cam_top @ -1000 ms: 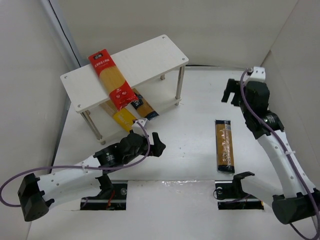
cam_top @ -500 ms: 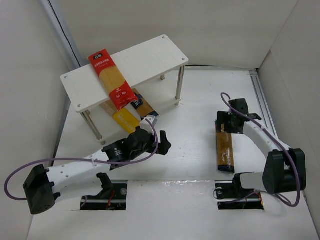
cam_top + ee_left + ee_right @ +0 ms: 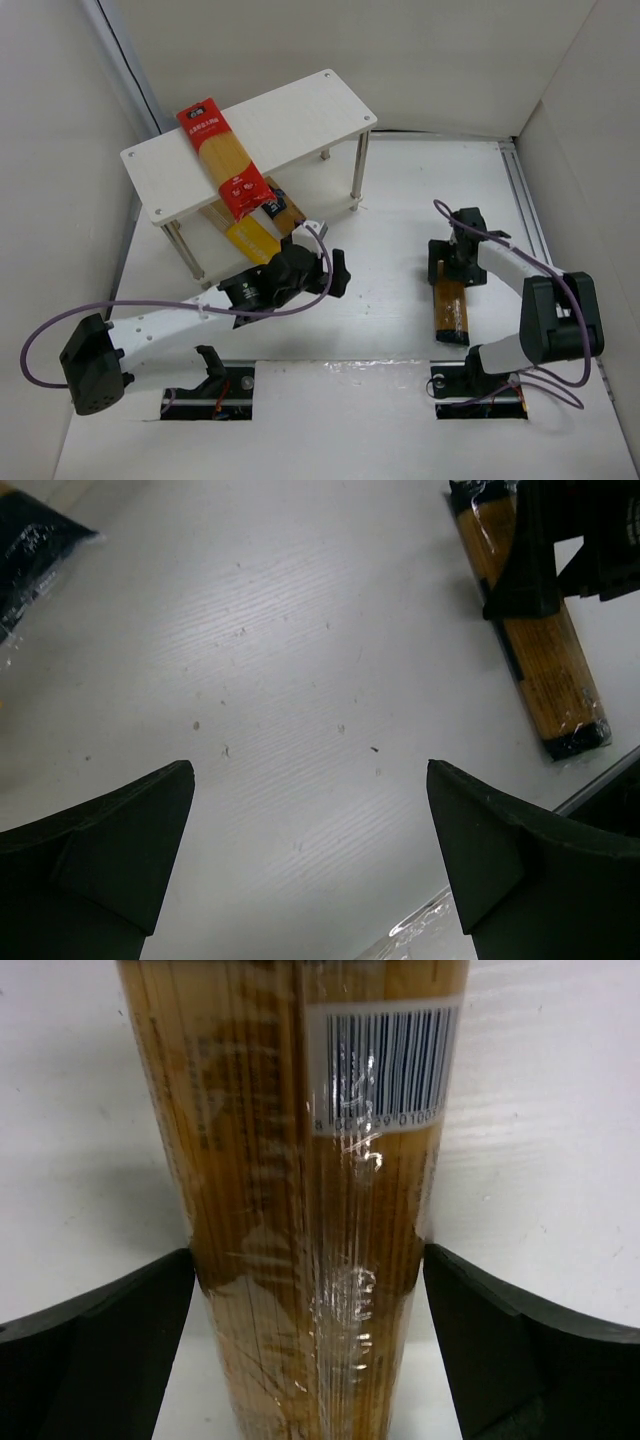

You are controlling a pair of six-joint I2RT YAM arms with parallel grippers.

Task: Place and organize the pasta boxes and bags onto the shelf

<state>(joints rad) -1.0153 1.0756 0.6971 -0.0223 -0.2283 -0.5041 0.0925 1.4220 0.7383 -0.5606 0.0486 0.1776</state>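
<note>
On the white table (image 3: pixel 390 300) inside pale walls (image 3: pixel 350 40), the right gripper (image 3: pixel 308 1260) straddles the orange-brown pack (image 3: pixel 300 1110) with jaws wide, unclamped, while the left gripper (image 3: pixel 310 780) hovers spread and empty.

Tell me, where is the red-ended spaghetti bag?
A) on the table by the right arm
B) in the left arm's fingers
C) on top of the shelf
C: the red-ended bag lies slanted across the top of the shelf, overhanging its front edge.

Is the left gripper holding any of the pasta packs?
No, in the left wrist view the left gripper stands open over bare table, with nothing between its jaws.
</note>
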